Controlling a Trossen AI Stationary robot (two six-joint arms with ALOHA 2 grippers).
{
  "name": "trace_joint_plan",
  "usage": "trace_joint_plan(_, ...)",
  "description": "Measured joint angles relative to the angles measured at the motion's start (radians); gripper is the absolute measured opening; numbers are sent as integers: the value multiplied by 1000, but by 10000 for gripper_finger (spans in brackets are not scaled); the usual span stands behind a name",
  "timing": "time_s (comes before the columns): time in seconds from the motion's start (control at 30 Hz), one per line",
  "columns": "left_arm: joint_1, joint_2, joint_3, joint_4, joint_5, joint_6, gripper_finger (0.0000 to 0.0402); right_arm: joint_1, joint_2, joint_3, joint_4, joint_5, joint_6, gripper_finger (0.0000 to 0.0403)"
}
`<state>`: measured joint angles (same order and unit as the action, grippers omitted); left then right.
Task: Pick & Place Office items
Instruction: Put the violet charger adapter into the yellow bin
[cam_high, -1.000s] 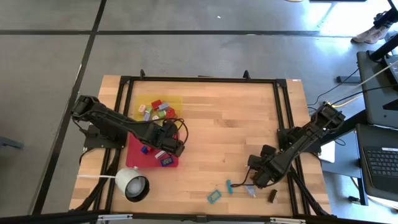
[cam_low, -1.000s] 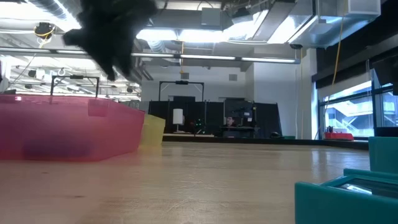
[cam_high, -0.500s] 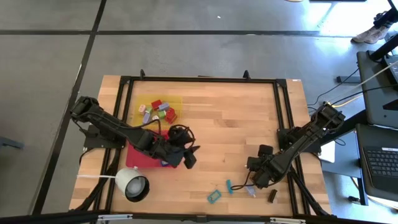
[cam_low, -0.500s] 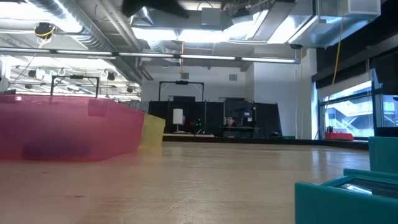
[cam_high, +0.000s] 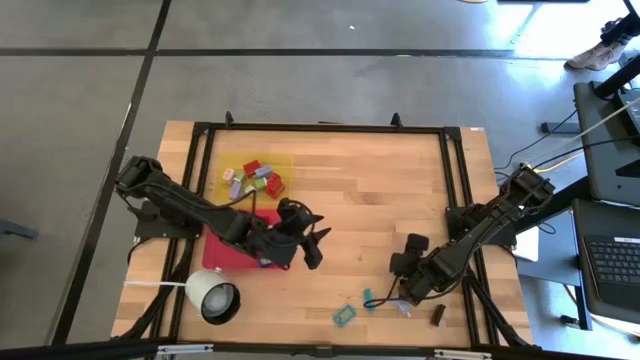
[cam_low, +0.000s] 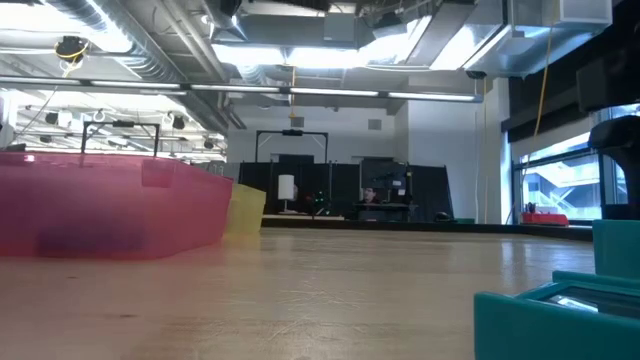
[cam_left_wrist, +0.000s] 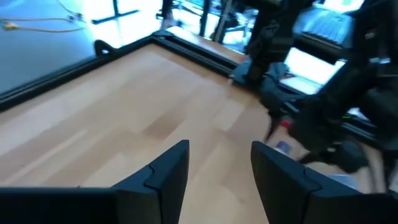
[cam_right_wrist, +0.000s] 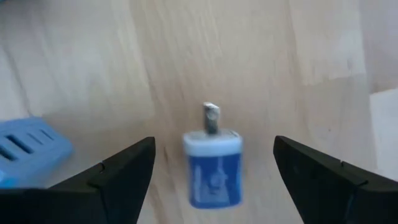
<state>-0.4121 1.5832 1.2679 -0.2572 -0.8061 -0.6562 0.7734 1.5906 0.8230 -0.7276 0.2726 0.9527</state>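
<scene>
Hovering with jaws wide and nothing held, the right gripper (cam_right_wrist: 211, 180) frames a blue-and-white object (cam_right_wrist: 212, 167) lying on the table (cam_high: 380, 190) at 5 o'clock; judged: pick approach, descent and closing next. Left gripper (cam_high: 313, 243), mid-table, is partly open, empty. Sorted items (cam_high: 252, 178) fill the yellow tray (cam_high: 285, 162) at 10 o'clock.

The dark left arm stretches from the worktop's left edge toward the middle, and its two-finger left claw (cam_high: 312, 243) has its fingers (cam_left_wrist: 163, 177) parted with nothing between them. The dark right arm reaches in from the right edge, bent low toward the near side, and its right claw (cam_high: 398, 281) has both fingers (cam_right_wrist: 121, 174) spread wide apart.
</scene>
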Motion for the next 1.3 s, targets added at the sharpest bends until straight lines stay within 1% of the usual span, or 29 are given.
trace_joint_plan(0.07, 0, 23, 0, 1, -19, -8, 169, 0, 0, 0, 10, 0, 0, 331)
trace_joint_plan(0.17, -1, 60, 0, 5, -22, -10, 170, 0, 0, 0, 6, 0, 0, 331)
trace_joint_plan(0.37, -5, 125, -1, 86, -20, 5, 165, 0, 0, -1, -5, -3, -1, 331)
trace_joint_plan(0.47, -9, 143, -1, 141, -15, 38, 159, 0, 0, -14, 12, -2, 4, 331)
trace_joint_plan(0.57, -18, 153, -1, 185, -15, 76, 153, 0, 0, -54, 58, -2, 13, 331)
trace_joint_plan(0.7, -26, 152, -1, 219, -12, 110, 147, 1, -6, -92, 100, 2, 35, 331)
trace_joint_plan(0.8, -26, 152, -1, 249, -3, 134, 144, 1, -6, -93, 104, 8, 34, 321)
trace_joint_plan(0.87, -24, 152, -1, 256, 11, 137, 144, 1, -4, -89, 104, 5, 25, 308)
trace_joint_plan(0.97, -11, 152, -1, 260, 56, 123, 145, 1, -2, -80, 107, 1, 10, 277)
trace_joint_plan(1.17, 24, 152, -1, 269, 151, 110, 146, 1, 3, -60, 101, 0, 7, 192)
trace_joint_plan(1.3, 37, 152, -1, 269, 244, 87, 158, 0, 3, -15, 75, 40, 3, 135)
